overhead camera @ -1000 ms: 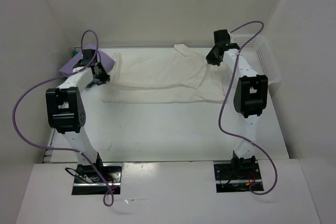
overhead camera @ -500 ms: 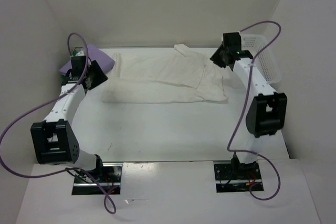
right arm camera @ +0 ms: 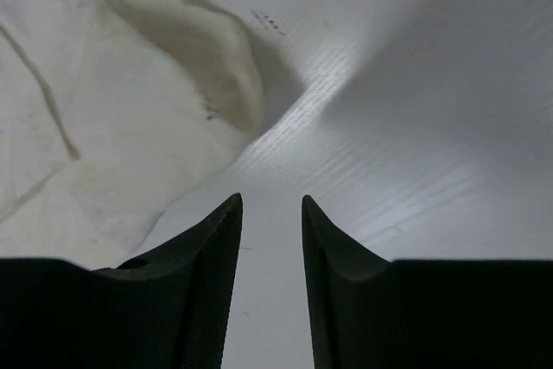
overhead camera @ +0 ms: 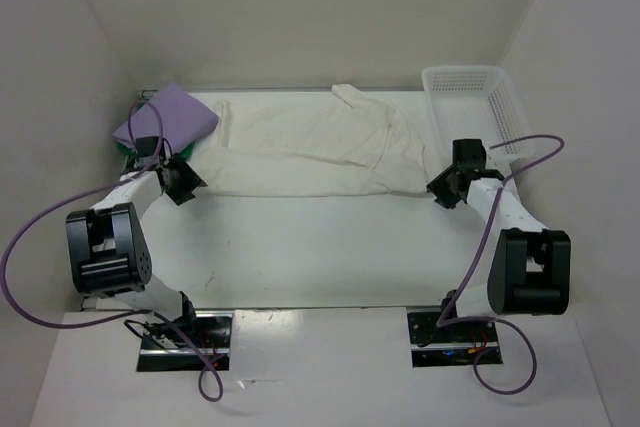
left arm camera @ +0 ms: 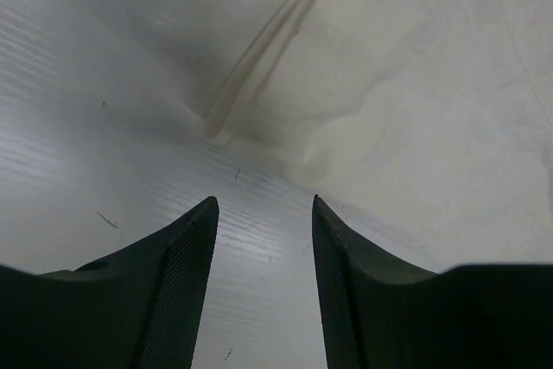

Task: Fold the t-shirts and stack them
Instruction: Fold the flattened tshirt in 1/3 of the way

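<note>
The cream-white t-shirt (overhead camera: 310,147) lies spread across the back of the table, doubled over along its length. A folded lavender-purple t-shirt (overhead camera: 166,117) rests at the back left on a bright green t-shirt (overhead camera: 125,147), of which only an edge shows. My left gripper (overhead camera: 186,184) is low at the cream shirt's near left corner. It is open over bare table (left arm camera: 263,200), with the cream shirt (left arm camera: 415,127) just ahead. My right gripper (overhead camera: 440,190) is low at the near right corner, also open and empty (right arm camera: 270,198), the cream shirt (right arm camera: 104,110) ahead to its left.
A white plastic lattice basket (overhead camera: 478,99) stands at the back right, just beyond the right arm. White walls close in the table on the left, back and right. Purple cables loop off both arms.
Both grippers have opened and let go of the cream shirt. Both arms have drawn back and down from its far side to its near corners.
</note>
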`<state>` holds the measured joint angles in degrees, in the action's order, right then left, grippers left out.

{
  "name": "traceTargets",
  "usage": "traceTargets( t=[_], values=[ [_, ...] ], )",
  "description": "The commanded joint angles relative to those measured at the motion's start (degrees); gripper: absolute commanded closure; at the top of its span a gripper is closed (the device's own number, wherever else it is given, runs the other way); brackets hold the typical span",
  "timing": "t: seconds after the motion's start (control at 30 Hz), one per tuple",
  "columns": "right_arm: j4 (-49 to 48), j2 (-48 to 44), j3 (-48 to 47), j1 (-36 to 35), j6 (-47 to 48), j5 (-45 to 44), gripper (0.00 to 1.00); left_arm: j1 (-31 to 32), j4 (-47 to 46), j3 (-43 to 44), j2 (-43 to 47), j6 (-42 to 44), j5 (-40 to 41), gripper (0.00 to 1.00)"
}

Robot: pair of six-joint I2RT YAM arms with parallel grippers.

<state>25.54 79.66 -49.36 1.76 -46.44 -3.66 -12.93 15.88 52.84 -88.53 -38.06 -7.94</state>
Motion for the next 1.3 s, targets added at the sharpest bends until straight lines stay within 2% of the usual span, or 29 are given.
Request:
traceTargets(
  t=[0.0, 0.13, 0.37, 0.5, 0.6, 0.63, 0.67, 0.77, 0.8, 0.83, 0.9, 1.03, 1.13, 1.27],
  values=[
    [-4.09, -0.04, 0.67, 1.75, -0.50, 0.23, 0.60, -0.69, -3.83, -0.19, -2.52, -3.41, -1.90, 0.45],
    [-5.94, 3.30, 0.06, 1.76, -0.50, 0.23, 0.56, -0.69, -5.85, -0.72, -4.80, -4.56, -0.84, 0.45],
    [-12.09, 8.93, 0.06, 1.76, -1.64, 1.37, 0.55, -0.69, -8.31, -0.72, -8.85, -6.23, -0.84, 0.45],
    [-13.67, 10.61, -0.47, 1.76, -2.78, 1.38, 0.53, -0.69, -8.32, 0.42, -10.87, -6.23, -0.32, 0.51],
    [-14.29, 12.45, -1.52, 1.76, -3.40, 0.24, 0.62, -0.69, -9.55, 0.94, -11.39, -6.76, -0.32, 0.62],
    [-14.29, 12.97, -1.52, 2.28, -4.01, 0.23, 0.71, -0.69, -9.55, 0.95, -11.40, -6.76, 0.21, 0.67],
    [-14.29, 12.98, -1.52, 2.28, -4.01, -0.72, 0.75, -0.69, -9.55, 0.95, -11.40, -6.76, 0.21, 0.76],
    [-14.29, 12.98, -1.00, 2.28, -5.24, -1.78, 0.86, -0.69, -9.55, 1.48, -10.78, -5.62, 0.21, 0.90],
    [-14.29, 11.85, -0.48, 2.28, -5.24, -2.40, 0.89, -0.69, -9.55, 1.48, -10.78, -4.57, 0.21, 0.97],
    [-14.29, 11.84, -0.47, 2.28, -5.77, -2.40, 0.92, -0.69, -8.16, 2.00, -10.18, -4.04, 0.21, 1.00],
    [-11.23, 10.09, -0.47, 2.28, -5.77, -3.02, 0.98, -0.69, -6.40, 2.62, -9.39, -2.73, -0.32, 1.00],
    [-3.67, 1.50, 0.05, 2.81, -6.30, -2.15, 1.00, -4.99, -2.79, -2.03, -3.25, -2.90, -8.40, 1.00],
    [1.69, -4.23, 2.95, 4.47, -6.91, 0.05, 1.00, -5.62, 4.40, -2.65, 2.98, 1.57, -5.60, 1.00],
    [8.99, -14.85, 5.77, 8.35, -6.21, 3.73, 1.00, -6.23, 11.18, -5.80, 12.05, 2.20, -3.49, 1.00]
  ],
)
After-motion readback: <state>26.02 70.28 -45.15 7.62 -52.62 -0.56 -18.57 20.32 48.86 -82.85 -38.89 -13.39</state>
